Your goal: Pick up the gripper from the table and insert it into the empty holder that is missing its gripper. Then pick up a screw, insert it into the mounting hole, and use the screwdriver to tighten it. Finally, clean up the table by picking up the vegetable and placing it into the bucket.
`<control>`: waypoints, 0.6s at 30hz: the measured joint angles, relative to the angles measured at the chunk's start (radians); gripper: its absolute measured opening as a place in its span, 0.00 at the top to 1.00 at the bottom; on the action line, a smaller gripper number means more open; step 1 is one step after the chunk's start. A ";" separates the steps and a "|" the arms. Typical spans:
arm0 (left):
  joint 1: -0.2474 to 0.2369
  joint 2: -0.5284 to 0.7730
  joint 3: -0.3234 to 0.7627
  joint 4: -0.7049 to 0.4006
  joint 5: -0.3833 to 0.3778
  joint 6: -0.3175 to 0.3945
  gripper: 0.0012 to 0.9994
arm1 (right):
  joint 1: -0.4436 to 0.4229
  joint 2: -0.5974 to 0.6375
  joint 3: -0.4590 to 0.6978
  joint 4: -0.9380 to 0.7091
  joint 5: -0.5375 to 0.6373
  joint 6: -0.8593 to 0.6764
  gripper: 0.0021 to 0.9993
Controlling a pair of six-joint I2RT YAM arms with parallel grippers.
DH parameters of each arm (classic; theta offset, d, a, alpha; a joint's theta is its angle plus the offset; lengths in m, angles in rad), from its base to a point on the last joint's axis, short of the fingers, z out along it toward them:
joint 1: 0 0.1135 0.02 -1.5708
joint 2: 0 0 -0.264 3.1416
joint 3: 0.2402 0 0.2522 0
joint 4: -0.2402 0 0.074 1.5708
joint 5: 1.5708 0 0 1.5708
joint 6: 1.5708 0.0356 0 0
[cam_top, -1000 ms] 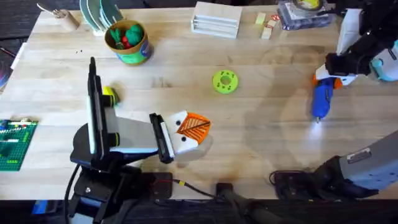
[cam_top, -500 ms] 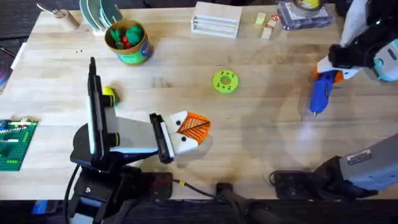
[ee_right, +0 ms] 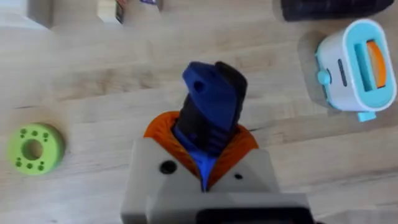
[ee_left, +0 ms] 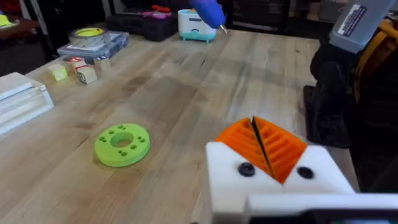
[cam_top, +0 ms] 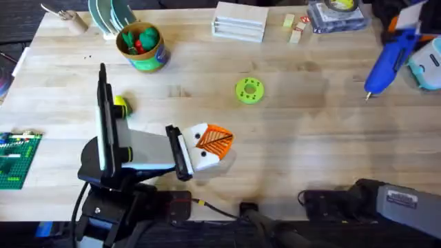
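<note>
My left gripper (cam_top: 215, 140) rests low over the table's near middle, shut with nothing between its fingers. In the left wrist view two orange ribbed gripper wedges (ee_left: 264, 144) sit pressed together in the white holder bases (ee_left: 273, 183). A dark screw head (ee_left: 245, 168) shows in each white face. My right gripper (ee_right: 204, 149) is shut on the blue screwdriver (cam_top: 384, 58), which hangs tilted above the far right with its silver tip toward the table. The yellow vegetable (cam_top: 120, 105) lies beside the left arm. The bucket (cam_top: 141, 47) stands at the far left with green and red toys inside.
A lime-green disc (cam_top: 249, 90) lies mid-table. A white block stack (cam_top: 240, 21), small wooden blocks (cam_top: 296, 29) and a clear box (cam_top: 334, 15) line the far edge. A toy toaster (cam_top: 427, 65) stands at the right edge, and a green brick plate (cam_top: 14, 158) at the left.
My right gripper has lifted the screwdriver off the table and carried it up toward the far right corner. The left arm has not moved.
</note>
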 joint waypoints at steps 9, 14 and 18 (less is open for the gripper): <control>0.000 0.000 0.000 0.000 0.000 0.000 0.99 | 0.076 -0.215 0.007 -0.039 -0.024 0.153 0.98; 0.000 0.000 0.000 0.000 0.000 0.000 0.99 | 0.131 -0.283 -0.016 0.023 -0.036 0.181 0.98; 0.000 0.000 0.000 0.000 0.000 0.000 0.99 | 0.212 -0.412 -0.137 0.172 -0.037 0.212 0.98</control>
